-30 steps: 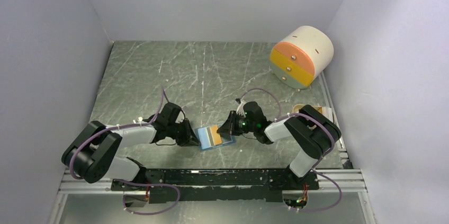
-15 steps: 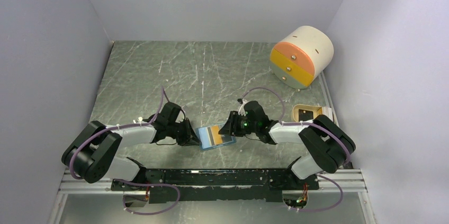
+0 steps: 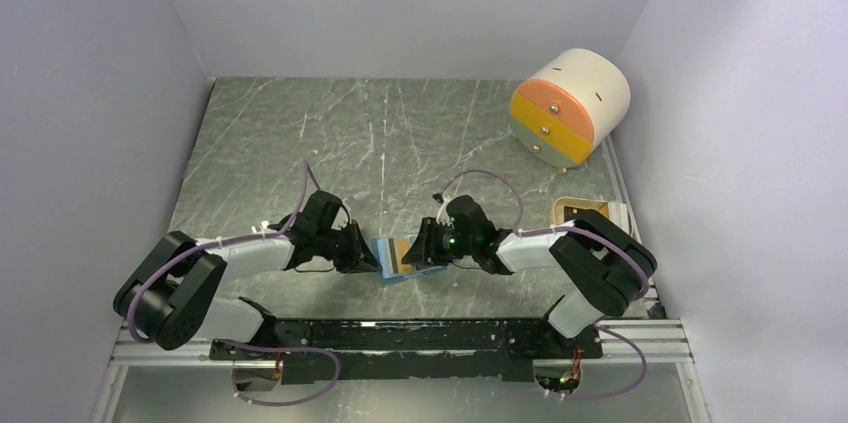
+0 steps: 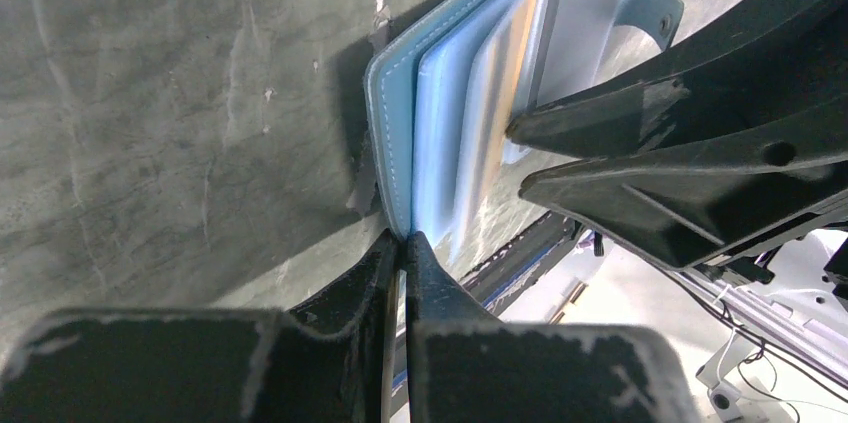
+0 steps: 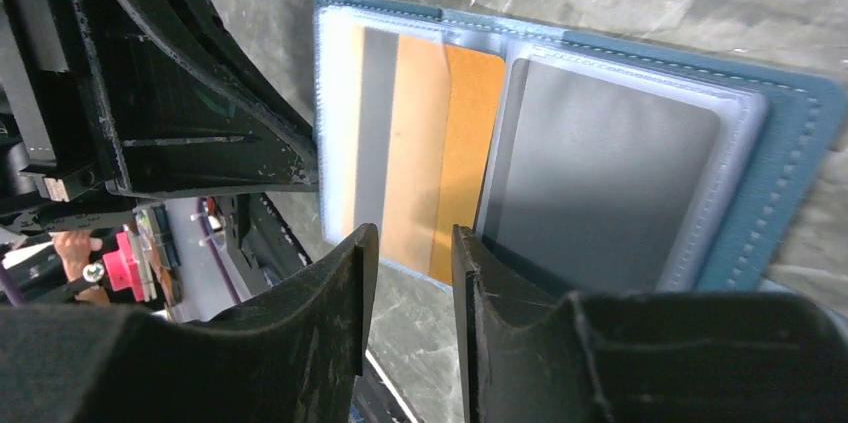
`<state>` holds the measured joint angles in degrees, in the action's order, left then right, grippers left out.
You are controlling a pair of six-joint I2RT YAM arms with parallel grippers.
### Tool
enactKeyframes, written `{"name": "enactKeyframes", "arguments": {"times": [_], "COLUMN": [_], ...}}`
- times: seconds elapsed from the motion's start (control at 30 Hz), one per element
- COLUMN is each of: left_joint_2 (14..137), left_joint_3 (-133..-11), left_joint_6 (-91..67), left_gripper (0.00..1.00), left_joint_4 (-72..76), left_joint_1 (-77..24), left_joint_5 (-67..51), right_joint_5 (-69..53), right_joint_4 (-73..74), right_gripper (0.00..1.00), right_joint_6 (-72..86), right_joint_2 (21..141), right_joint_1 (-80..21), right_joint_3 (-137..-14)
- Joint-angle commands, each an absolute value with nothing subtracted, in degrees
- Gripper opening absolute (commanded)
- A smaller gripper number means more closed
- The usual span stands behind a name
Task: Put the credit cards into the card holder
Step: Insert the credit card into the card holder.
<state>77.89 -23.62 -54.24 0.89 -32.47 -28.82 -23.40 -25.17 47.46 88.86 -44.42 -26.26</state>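
The blue card holder (image 3: pixel 398 259) lies open on the table between my two grippers. My left gripper (image 4: pixel 403 241) is shut on the near edge of the holder's blue cover (image 4: pixel 392 133). In the right wrist view, an orange-and-grey striped card (image 5: pixel 420 153) sits in the left clear sleeve. A grey credit card (image 5: pixel 610 173) sits in the right sleeve. My right gripper (image 5: pixel 408 248) stands open just above the holder's edge (image 5: pixel 790 173), with nothing between its fingers. From above, the right gripper (image 3: pixel 422 247) covers part of the holder.
A cream drum with orange and yellow drawers (image 3: pixel 569 105) stands at the back right. A shallow tan tray (image 3: pixel 581 211) with something dark in it lies by the right wall, behind the right arm. The metal rail (image 3: pixel 400 335) runs along the near edge.
My right gripper has opened and moved slightly over the open holder, and its arm has shifted. The left gripper stays shut on the holder's edge.
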Motion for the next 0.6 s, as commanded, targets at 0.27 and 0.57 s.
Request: {"name": "enactKeyframes", "arguments": {"times": [0.27, 0.57], "left_joint_2": [76.86, 75.23], "left_joint_3": [-26.94, -29.56], "left_joint_6": [-53.14, -51.12], "left_gripper": [0.09, 0.09], "left_joint_4": [0.21, -4.73], "left_joint_1": [-32.78, -32.77], "left_joint_5": [-30.97, -28.99], "right_joint_5": [-25.14, -19.24], "right_joint_4": [-28.75, -15.24], "right_gripper": [0.35, 0.37], "right_joint_6": [48.03, 42.72], "right_joint_2": [93.86, 86.76], "right_joint_1": [-47.42, -47.37], "right_joint_3": [-29.40, -31.79]}}
